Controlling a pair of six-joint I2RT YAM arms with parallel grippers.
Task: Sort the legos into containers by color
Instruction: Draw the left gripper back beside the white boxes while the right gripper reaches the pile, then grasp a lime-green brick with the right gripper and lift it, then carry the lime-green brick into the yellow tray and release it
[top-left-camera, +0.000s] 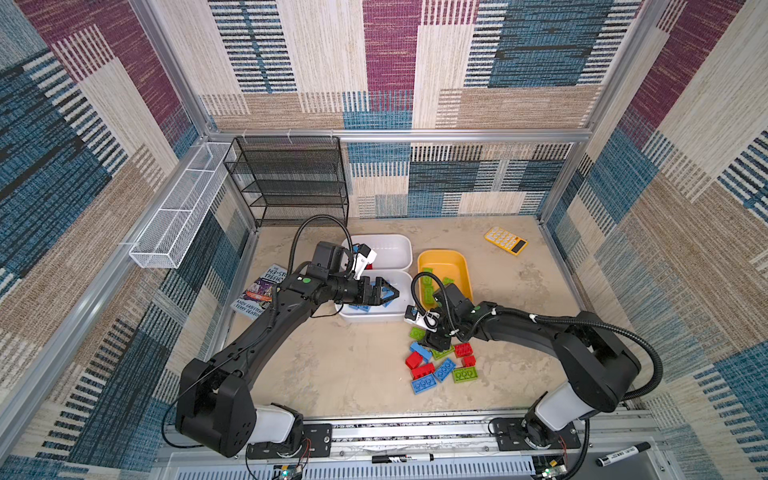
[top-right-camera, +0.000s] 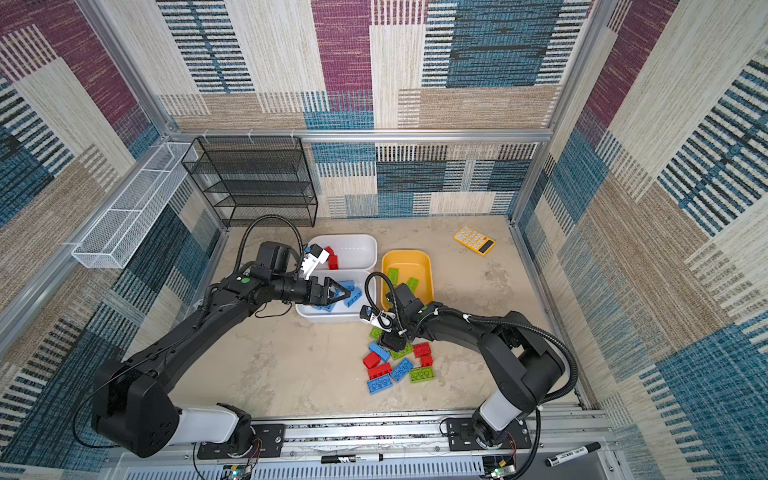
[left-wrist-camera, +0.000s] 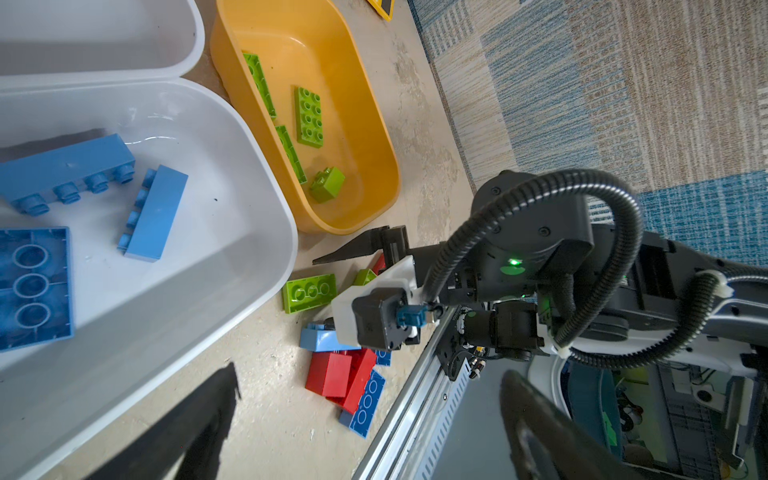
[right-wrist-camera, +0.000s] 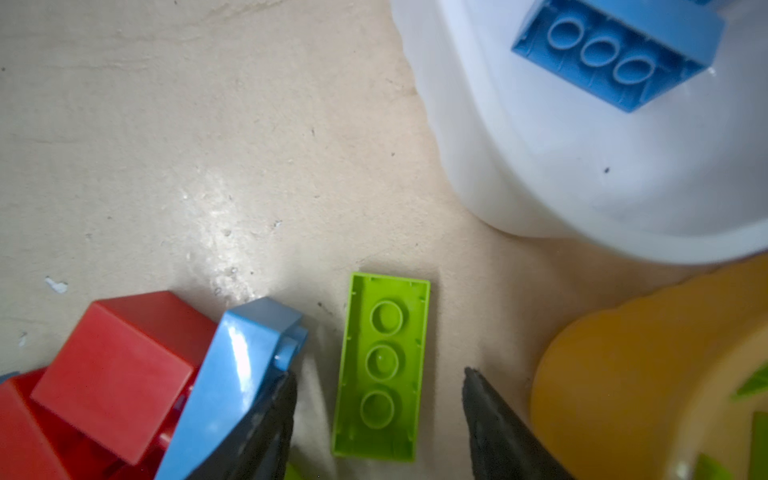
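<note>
My right gripper (right-wrist-camera: 379, 374) is low over the floor pile of legos (top-left-camera: 440, 365). Its jaws stand open on either side of an upside-down lime green brick (right-wrist-camera: 380, 365), with a gap on each side; one finger (right-wrist-camera: 266, 419) lies against a tilted blue brick (right-wrist-camera: 232, 374). My left gripper (top-left-camera: 388, 293) hangs open and empty above the near white tub (top-left-camera: 374, 318), which holds blue bricks (left-wrist-camera: 153, 212). The far white tub (top-right-camera: 365, 245) holds red bricks. Green bricks (left-wrist-camera: 309, 116) lie in the yellow tub (top-left-camera: 442, 259).
A black mesh rack (top-left-camera: 291, 183) and a white wire basket (top-left-camera: 178, 216) stand at the back left. A yellow calculator (top-left-camera: 505, 240) lies at the back right and a book (top-left-camera: 259, 293) left of the tubs. Markers (top-left-camera: 401, 458) rest on the front rail.
</note>
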